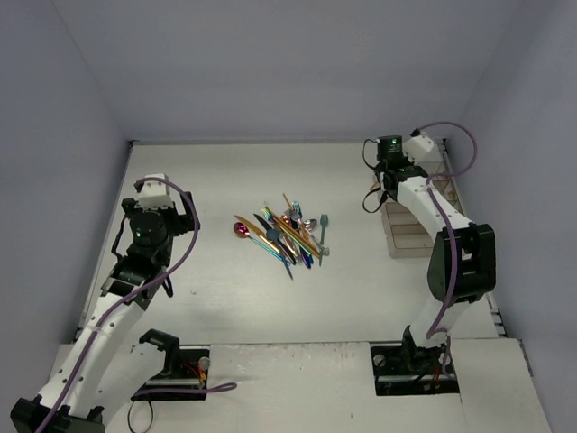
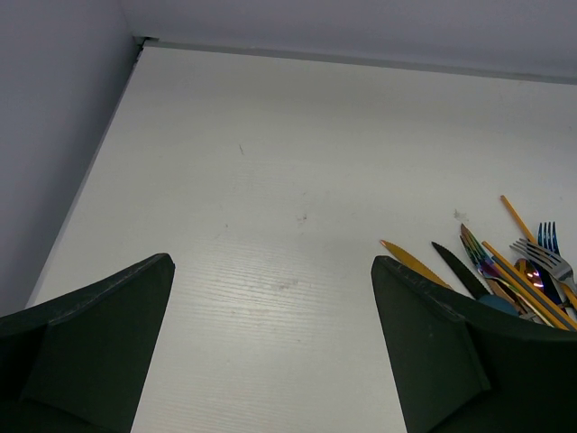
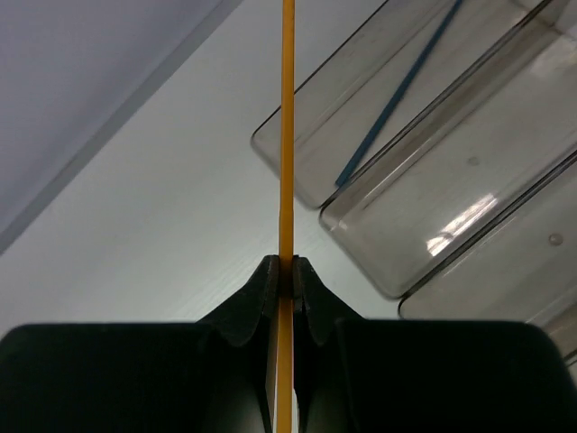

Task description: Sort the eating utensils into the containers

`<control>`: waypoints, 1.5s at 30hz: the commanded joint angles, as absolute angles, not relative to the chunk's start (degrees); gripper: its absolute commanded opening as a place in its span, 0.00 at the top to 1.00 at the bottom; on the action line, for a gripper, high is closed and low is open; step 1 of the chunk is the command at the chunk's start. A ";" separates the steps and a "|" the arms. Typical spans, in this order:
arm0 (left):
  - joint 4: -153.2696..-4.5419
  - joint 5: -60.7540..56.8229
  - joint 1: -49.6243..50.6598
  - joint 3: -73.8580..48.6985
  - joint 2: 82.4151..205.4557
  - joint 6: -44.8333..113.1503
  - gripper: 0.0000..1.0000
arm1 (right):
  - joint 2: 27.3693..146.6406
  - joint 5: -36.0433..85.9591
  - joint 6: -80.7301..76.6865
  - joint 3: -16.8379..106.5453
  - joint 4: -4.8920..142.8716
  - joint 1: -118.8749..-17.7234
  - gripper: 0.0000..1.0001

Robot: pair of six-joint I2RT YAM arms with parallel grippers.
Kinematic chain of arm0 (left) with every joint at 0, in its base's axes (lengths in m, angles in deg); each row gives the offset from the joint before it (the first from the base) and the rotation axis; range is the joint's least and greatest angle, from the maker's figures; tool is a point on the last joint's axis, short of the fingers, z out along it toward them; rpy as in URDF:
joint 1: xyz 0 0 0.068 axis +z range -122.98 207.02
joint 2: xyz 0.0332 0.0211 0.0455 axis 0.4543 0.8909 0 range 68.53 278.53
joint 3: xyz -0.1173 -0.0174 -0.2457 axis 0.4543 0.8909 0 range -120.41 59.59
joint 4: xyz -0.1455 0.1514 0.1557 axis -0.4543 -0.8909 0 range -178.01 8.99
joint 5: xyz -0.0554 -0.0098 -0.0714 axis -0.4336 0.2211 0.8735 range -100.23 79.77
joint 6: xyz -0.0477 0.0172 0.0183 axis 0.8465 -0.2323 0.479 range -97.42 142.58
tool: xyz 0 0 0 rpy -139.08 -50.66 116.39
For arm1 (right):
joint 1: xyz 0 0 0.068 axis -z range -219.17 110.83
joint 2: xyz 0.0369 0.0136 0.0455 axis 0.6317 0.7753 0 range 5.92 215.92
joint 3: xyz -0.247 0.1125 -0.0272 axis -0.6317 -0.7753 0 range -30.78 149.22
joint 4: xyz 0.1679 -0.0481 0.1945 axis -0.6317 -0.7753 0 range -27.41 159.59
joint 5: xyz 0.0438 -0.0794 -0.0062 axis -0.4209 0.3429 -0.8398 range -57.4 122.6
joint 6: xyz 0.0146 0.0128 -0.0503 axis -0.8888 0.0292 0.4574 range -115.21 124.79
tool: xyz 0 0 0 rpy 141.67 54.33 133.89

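My right end effector (image 3: pixel 285 269) is clamped on a thin gold utensil (image 3: pixel 288 126), which I see only by its edge (so I cannot say if it is a fork, a knife or a spoon). The piece stands out straight from between my fingers, above the counter (image 3: pixel 162 207) and just beside the short ends of the clear containers (image 3: pixel 487 171). In the container nearest to the gold piece lies one slim blue utensil (image 3: pixel 397 90), placed along its length.

My left end effector (image 2: pixel 272 271) has its fingers wide apart, with nothing between them. It hangs over the left part of the counter.

The other eating utensils (image 1: pixel 284 234) lie in a crossed heap in the middle of the counter, well apart from the containers and to the right of my left end effector. A magenta spoon (image 1: pixel 241 229) lies at the left edge of this heap (the rest are gold, blue, teal and silver).
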State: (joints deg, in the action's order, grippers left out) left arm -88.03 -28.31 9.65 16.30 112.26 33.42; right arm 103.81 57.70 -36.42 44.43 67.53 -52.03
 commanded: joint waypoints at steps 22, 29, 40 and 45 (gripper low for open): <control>-76.83 -24.05 9.61 3.49 121.31 26.84 0.10 | 127.02 54.57 -57.17 64.82 68.24 -34.39 0.92; -74.68 -23.49 9.61 2.04 122.83 24.25 0.10 | 128.00 54.12 -57.42 64.77 68.26 -34.25 0.86; -73.33 -20.72 9.70 6.74 120.17 25.39 0.10 | 121.39 52.39 -47.18 63.91 68.18 -36.03 0.71; -73.43 -20.70 9.54 7.45 118.70 25.18 0.10 | 113.58 49.06 -30.44 59.73 68.18 -41.62 0.69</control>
